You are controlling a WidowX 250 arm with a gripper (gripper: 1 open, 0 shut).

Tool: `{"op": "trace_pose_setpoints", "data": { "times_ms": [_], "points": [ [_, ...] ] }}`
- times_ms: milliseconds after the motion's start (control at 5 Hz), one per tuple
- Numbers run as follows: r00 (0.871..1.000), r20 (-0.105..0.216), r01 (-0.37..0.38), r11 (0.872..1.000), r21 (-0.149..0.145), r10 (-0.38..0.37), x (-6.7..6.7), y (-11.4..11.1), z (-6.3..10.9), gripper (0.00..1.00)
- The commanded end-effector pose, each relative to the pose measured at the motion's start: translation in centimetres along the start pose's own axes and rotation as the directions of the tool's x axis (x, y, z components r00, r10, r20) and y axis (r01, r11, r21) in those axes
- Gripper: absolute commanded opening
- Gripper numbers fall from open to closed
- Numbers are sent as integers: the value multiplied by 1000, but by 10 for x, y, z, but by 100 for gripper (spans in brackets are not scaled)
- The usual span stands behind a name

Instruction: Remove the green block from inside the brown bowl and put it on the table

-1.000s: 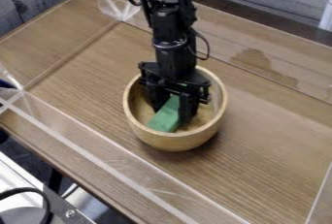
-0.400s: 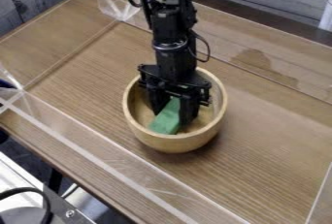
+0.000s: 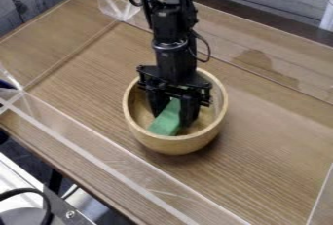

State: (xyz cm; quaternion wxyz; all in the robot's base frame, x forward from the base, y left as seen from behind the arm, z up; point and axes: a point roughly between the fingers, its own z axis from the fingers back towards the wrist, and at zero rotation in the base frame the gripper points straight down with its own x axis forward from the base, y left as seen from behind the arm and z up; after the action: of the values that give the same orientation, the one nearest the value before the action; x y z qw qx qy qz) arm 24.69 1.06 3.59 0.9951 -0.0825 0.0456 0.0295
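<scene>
The brown bowl (image 3: 143, 134) stands on the table (image 3: 92, 68) near the middle of the camera view. Inside it the green block (image 3: 166, 123) leans tilted, its upper end rising between the black fingers. My gripper (image 3: 174, 100) reaches straight down into the bowl from above and is shut on the block's upper end. The arm hides the far inside of the bowl and the top part of the block.
Low clear plastic walls (image 3: 78, 146) edge the table at the front and left. A faint wet-looking smear (image 3: 258, 61) marks the tabletop to the right behind the bowl. Bare wood lies to the left and right of the bowl.
The block's lower end has shifted slightly within the bowl while the gripper stays shut on it; the arm has barely moved.
</scene>
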Motion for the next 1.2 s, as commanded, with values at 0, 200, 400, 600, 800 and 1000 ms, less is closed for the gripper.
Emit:
{"op": "trace_pose_setpoints", "data": {
  "times_ms": [0,200,400,600,800,1000],
  "points": [
    [997,76,10,1000,6,-10,10,-3,23,0],
    [996,85,9,1000,4,-9,11,-4,29,0],
    [995,102,9,1000,1,-9,13,-7,38,0],
    [991,134,9,1000,-11,-7,17,-15,58,0],
    [988,154,11,1000,-23,-7,23,-33,72,0],
    [987,158,24,999,-38,-18,29,-59,72,0]
  ]
}}
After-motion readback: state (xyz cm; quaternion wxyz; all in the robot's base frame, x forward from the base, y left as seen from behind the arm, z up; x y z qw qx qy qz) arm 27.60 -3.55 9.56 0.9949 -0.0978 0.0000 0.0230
